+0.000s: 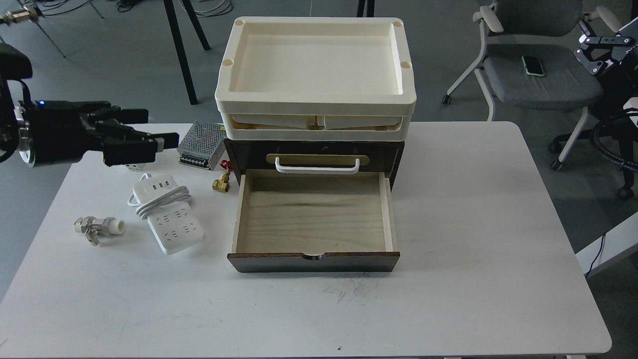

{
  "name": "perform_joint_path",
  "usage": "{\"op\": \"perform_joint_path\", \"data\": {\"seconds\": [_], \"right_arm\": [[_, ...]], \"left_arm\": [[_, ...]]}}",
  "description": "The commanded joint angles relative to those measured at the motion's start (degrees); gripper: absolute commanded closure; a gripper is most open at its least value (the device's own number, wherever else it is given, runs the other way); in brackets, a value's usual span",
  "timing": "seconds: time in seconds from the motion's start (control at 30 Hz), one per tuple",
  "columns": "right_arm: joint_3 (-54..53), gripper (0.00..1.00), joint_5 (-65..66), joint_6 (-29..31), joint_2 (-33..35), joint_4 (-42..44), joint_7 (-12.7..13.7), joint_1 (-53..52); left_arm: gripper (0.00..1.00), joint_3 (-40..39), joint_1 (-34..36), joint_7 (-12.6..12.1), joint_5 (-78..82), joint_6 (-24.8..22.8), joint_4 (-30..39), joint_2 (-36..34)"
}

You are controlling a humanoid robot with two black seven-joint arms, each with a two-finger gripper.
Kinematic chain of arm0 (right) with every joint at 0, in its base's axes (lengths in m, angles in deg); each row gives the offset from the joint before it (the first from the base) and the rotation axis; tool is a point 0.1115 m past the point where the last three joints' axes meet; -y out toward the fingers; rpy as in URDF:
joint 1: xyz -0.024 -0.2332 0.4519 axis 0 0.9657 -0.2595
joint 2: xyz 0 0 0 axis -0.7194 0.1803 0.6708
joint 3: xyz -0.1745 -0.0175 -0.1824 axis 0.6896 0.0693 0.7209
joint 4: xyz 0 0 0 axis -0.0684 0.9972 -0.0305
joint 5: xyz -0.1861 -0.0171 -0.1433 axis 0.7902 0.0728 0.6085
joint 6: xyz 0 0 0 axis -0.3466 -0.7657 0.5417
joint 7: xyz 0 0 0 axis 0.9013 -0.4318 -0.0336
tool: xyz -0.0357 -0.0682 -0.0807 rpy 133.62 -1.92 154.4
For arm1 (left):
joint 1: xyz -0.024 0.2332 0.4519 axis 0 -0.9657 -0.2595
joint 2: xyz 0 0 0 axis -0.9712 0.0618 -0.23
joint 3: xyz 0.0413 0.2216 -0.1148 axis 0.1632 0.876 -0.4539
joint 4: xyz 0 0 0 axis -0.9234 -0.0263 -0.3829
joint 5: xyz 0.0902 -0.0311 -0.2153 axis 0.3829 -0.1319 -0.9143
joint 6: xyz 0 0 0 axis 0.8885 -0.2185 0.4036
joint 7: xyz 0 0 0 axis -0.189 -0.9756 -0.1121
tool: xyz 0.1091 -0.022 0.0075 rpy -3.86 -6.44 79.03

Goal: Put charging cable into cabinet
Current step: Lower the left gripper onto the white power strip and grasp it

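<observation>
The charging cable [169, 215], a flat white power strip with its cord looped round the middle, lies on the white table [473, 209] left of the cabinet. The dark brown cabinet [389, 154] has its lower drawer [311, 214] pulled out, with a bare pale wood interior. The upper drawer with the white handle [317, 166] is closed. My left gripper [162, 127] reaches in from the left above the table's back left, beyond the power strip, with its fingers apart and empty. My right gripper [598, 52] hangs at the far right edge, off the table, partly cut off.
Cream plastic trays [314, 99] are stacked on the cabinet. A perforated metal power-supply box [202, 142] and a brass valve [222, 182] sit left of it. A grey valve [97, 228] lies near the left edge. The circuit breaker is mostly hidden behind my left gripper. A chair [538, 80] stands at the back right.
</observation>
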Motion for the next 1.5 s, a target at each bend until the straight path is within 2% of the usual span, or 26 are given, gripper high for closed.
{"op": "perform_joint_path", "data": {"seconds": [0.0, 0.17, 0.4, 0.67, 0.87, 0.97, 1.03, 1.13, 1.17, 1.37, 1.47], "right_arm": [[-0.1, 0.00, 0.0, 0.0, 0.1, -1.2, -0.1, 1.9], [-1.8, 0.00, -0.1, 0.0, 0.1, -3.2, -0.1, 4.7], [-3.2, 0.00, 0.0, 0.0, 0.1, -3.4, -0.1, 5.3], [-3.3, 0.00, 0.0, 0.0, 0.8, -3.6, -0.1, 5.3], [-3.3, 0.00, 0.0, 0.0, 0.8, -3.7, -0.1, 5.3], [-3.3, 0.00, 0.0, 0.0, 0.8, -3.7, -0.1, 5.3], [-3.3, 0.00, 0.0, 0.0, 0.8, -3.7, -0.1, 5.3], [-3.3, 0.00, 0.0, 0.0, 0.8, -3.7, -0.1, 5.4], [-3.3, 0.00, 0.0, 0.0, 0.8, -3.7, -0.1, 5.4], [-3.5, 0.00, -0.1, 0.0, 1.1, -3.7, -0.1, 6.0], [-3.6, 0.00, -0.1, 0.0, 1.4, -3.7, -0.1, 6.6]], "left_arm": [[0.02, 5.5, 0.5, 0.0, 14.7, 0.0, -2.6, 3.2], [0.02, 6.2, 0.4, 0.0, 14.7, 0.0, -9.8, 10.8], [0.02, 7.8, 2.9, 0.0, 14.7, 0.0, -25.2, 23.9], [0.02, 15.6, 5.7, 0.0, 14.7, 5.6, -32.2, 25.3], [0.02, 18.4, 5.7, 0.0, 14.7, 8.4, -39.7, 28.3], [0.04, 18.4, 5.6, 0.0, 14.7, 9.2, -40.4, 28.5], [0.11, 18.4, 5.6, 0.0, 14.7, 9.2, -40.4, 28.4], [0.29, 18.5, 5.4, 0.0, 14.7, 9.8, -40.3, 28.3], [0.32, 18.5, 5.3, 0.0, 14.7, 10.3, -40.3, 28.3], [0.36, 23.2, 5.7, 0.0, 14.7, 14.4, -40.3, 28.1], [0.39, 23.3, 5.3, 0.0, 14.7, 14.8, -40.4, 28.1]]}}
